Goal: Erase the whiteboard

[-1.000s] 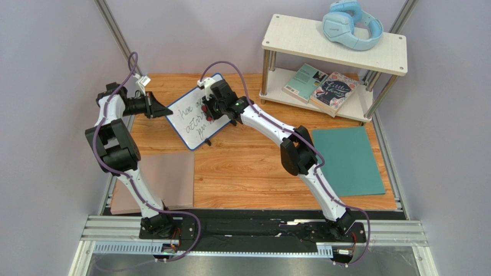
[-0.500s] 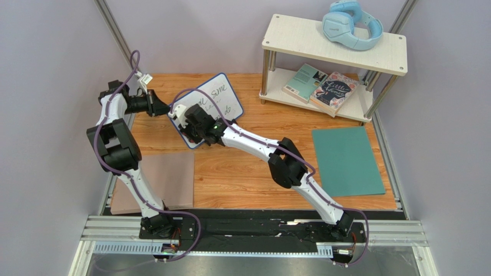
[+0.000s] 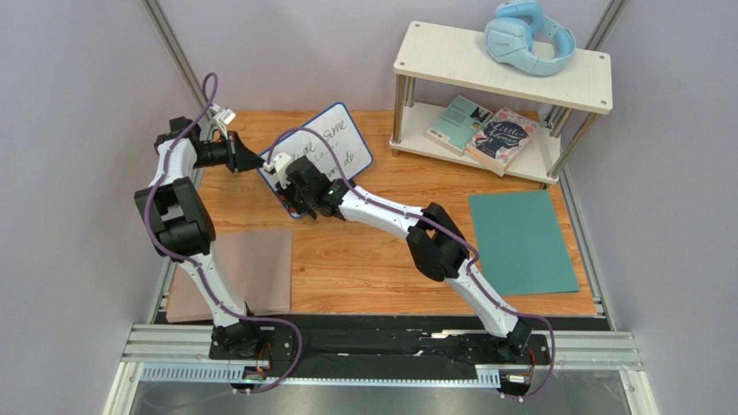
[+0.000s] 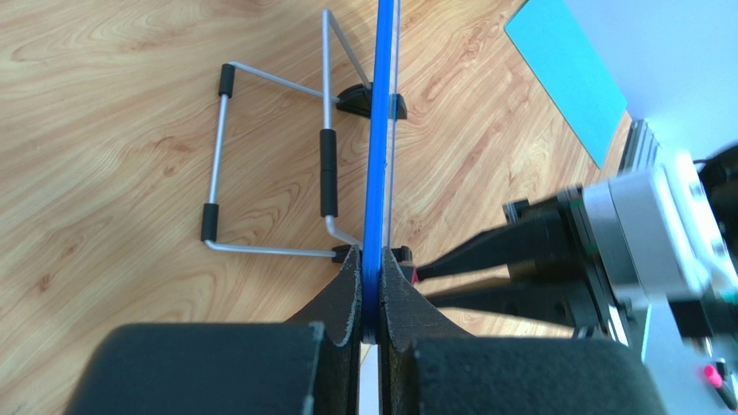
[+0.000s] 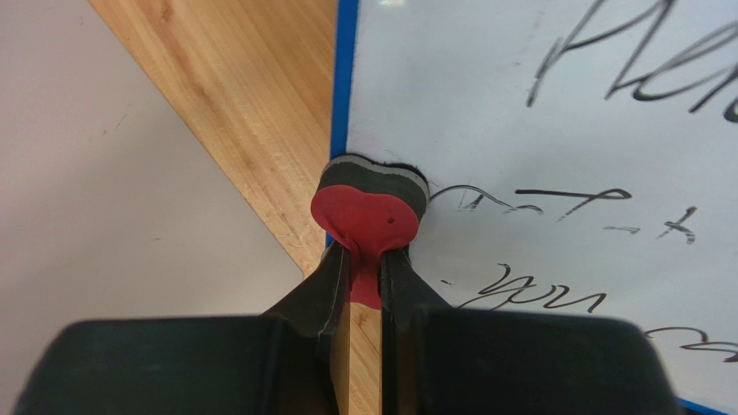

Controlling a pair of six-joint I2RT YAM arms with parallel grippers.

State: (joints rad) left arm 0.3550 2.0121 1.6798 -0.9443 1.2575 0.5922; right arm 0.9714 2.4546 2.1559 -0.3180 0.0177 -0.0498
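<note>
The whiteboard [image 3: 339, 138], white with a blue frame and black handwriting, stands tilted at the back of the wooden table. My left gripper [image 3: 252, 162] is shut on its left edge. In the left wrist view the blue frame [image 4: 379, 130] runs edge-on between my closed fingers [image 4: 373, 262], with its wire stand [image 4: 327, 164] behind. My right gripper [image 3: 290, 185] is shut on a red eraser [image 5: 367, 218] with a grey felt pad. It presses the eraser against the whiteboard's face [image 5: 537, 121] near the lower left corner, beside the handwriting.
A two-tier shelf [image 3: 450, 62] stands at the back right with blue headphones [image 3: 528, 35] on top and books [image 3: 482, 130] below. A teal mat [image 3: 520, 242] lies at the right. A pinkish-brown mat [image 3: 255, 268] lies at the near left.
My right gripper swept with the eraser from the board's middle down to its lower left corner. The left gripper and board shifted slightly back.
</note>
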